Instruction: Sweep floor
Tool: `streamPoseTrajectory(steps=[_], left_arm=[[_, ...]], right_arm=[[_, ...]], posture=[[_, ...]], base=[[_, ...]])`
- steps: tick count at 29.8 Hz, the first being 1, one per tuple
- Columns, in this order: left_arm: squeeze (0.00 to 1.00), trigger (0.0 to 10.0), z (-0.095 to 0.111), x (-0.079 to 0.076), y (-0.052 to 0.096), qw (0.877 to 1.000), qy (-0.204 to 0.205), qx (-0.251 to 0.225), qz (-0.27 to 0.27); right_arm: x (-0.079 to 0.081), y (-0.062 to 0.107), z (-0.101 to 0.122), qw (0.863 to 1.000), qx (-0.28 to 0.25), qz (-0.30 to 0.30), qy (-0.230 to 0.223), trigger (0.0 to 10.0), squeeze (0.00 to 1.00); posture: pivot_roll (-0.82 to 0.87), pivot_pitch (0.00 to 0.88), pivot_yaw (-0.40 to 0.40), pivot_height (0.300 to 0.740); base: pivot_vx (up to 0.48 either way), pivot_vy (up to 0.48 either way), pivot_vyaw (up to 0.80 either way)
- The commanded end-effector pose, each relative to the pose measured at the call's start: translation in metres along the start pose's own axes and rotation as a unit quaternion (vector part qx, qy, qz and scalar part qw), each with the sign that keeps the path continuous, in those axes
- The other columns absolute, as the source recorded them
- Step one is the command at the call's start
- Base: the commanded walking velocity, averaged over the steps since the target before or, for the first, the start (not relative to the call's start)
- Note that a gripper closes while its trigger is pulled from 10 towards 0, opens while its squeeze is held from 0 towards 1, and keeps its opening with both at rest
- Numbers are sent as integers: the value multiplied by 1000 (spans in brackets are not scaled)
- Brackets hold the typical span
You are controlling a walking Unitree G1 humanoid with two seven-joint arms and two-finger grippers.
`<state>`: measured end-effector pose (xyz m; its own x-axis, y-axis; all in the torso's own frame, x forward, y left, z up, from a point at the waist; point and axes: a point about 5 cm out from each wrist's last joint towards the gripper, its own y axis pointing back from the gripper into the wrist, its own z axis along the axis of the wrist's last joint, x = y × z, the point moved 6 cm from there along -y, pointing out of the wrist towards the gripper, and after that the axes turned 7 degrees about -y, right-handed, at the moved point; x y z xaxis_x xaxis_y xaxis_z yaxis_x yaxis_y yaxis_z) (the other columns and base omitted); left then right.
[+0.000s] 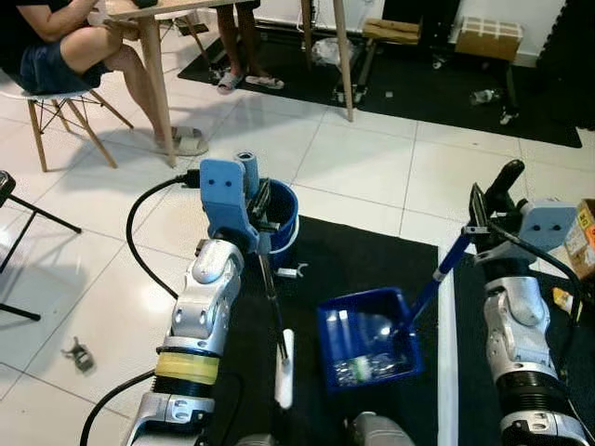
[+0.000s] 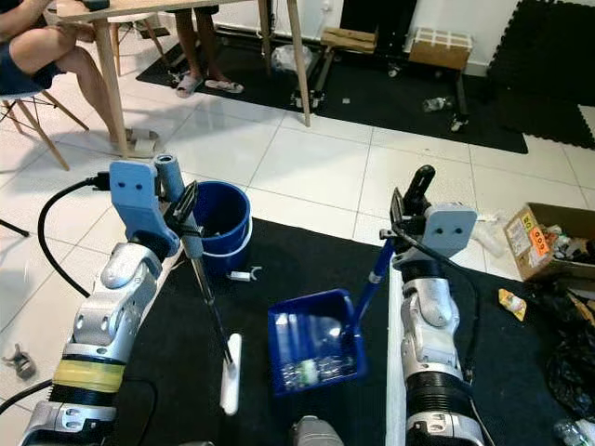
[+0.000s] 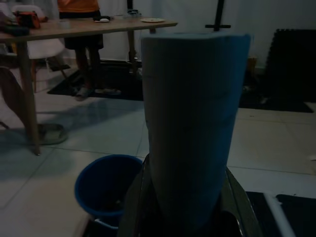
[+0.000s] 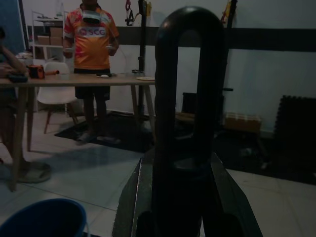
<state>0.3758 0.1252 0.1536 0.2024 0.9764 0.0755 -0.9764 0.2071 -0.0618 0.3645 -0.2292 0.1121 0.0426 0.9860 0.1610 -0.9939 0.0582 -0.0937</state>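
- Far left, a seated person [image 1: 65,46] on a white chair [image 1: 51,98], with a sandalled foot on the white tile floor [image 1: 363,158] by a leg of the wooden table [image 1: 153,65]. A second person in an orange shirt [image 4: 91,37] stands behind that table in my right wrist view.
- My left jaws [image 1: 262,206] are pinching the broom [image 1: 272,297] near its top end. The thin dark stick runs down and slightly to the right from there, and its white head [image 1: 284,370] sits on the black mat [image 1: 363,269].
- In the left wrist view the handle's pale blue end [image 3: 192,128] stands right up between my fingers [image 3: 136,197], so the grip is tight on it.
- Just behind my left jaws is a blue bucket [image 1: 284,218] with a white handle, standing at the edge of the mat where it meets the tile.
- Middle of the mat: the blue dustpan [image 1: 367,348], with some clear plastic scraps in it. It's just right of the broom head, not touching it.
- My right jaws [image 1: 483,209] are clamped on the dustpan's long blue handle [image 1: 437,274], which slopes up to the right from the pan. The black loop at its end [image 4: 187,74] pokes up past my fingers.
- Far right, a cardboard box [image 2: 544,237] with bits of rubbish beside it.
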Motion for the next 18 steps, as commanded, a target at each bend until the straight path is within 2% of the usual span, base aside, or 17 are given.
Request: streamPoseTrajectory(steps=[1,9,11,13,16,18], left_arm=[[0,10000,2,5,2,1000,-16,-8,4],[0,10000,-1,2,3,1000,-21,-8,3],[0,10000,2,-2,2,998,-52,-18,-4],[0,10000,3,-4,2,998,-65,-23,-7],[0,10000,6,-13,3,991,-128,-38,-26],[0,10000,6,-14,3,990,-133,-40,-29]], right_arm=[[0,-2,9,1000,-17,0,1,10000,0],[2,-3,9,1000,-19,2,1,10000,0],[2,-3,9,1000,-18,2,0,10000,0],[2,-3,8,1000,-18,2,0,10000,0],[2,-2,8,1000,-17,3,0,10000,0],[2,-2,8,1000,-17,3,1,10000,0]], posture=[[35,30,10,740],[38,31,8,740],[36,31,8,740],[35,31,8,740],[35,33,8,740],[35,33,8,740]], base=[[0,0,0],[0,0,0],[0,0,0],[0,0,0],[0,0,0],[0,0,0]])
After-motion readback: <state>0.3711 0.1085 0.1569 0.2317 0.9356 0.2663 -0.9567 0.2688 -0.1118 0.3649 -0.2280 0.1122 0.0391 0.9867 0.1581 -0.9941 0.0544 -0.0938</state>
